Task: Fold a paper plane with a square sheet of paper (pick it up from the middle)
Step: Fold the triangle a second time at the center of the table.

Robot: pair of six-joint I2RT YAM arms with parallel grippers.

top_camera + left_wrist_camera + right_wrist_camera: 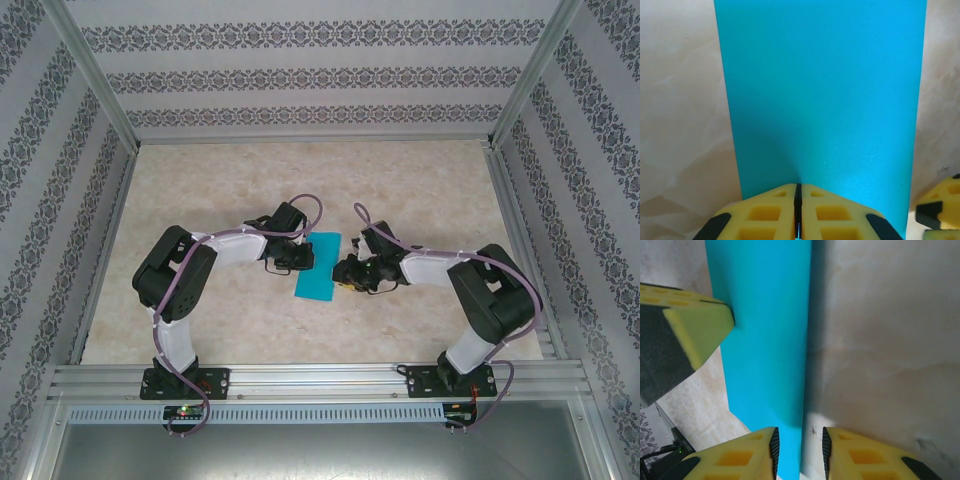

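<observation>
Left fingers: the left gripper (pixel 797 192) has its two yellow fingers (pixel 765 215) pressed flat together. A sliver of blue shows in the seam, so they are pinching one short edge of the square sheet of paper (pixel 825 100).
Right fingers: the right gripper (pixel 799 437) has its yellow fingers (pixel 740 457) parted by a narrow gap. One long edge of the paper runs into that gap, but the pads are not squeezing it.
Paper ahead of the left fingers: a smooth turquoise band runs straight away from the tips. A soft curve rises where the tips grip it.
Paper ahead of the right fingers: the band runs forward and to the left of the gap. One finger (pixel 700 325) of the left gripper touches its far side.
Surface beyond the fingers: the pale marbled table (pixel 680 125) shows on both sides of the band.
From above: the paper sits between the two grippers, touching both, with the arms curving in from either side.
Shape: the band looks clearly longer than it is wide, not square.
Done so far: judging by that shape, the sheet has probably been folded in half once, and that would be the centre crease.
Not shown: whether that fold is pressed sharp.
Left to do: the nose corners, the wing folds and the pointed dart shape are all missing. The task is at an early stage.
</observation>
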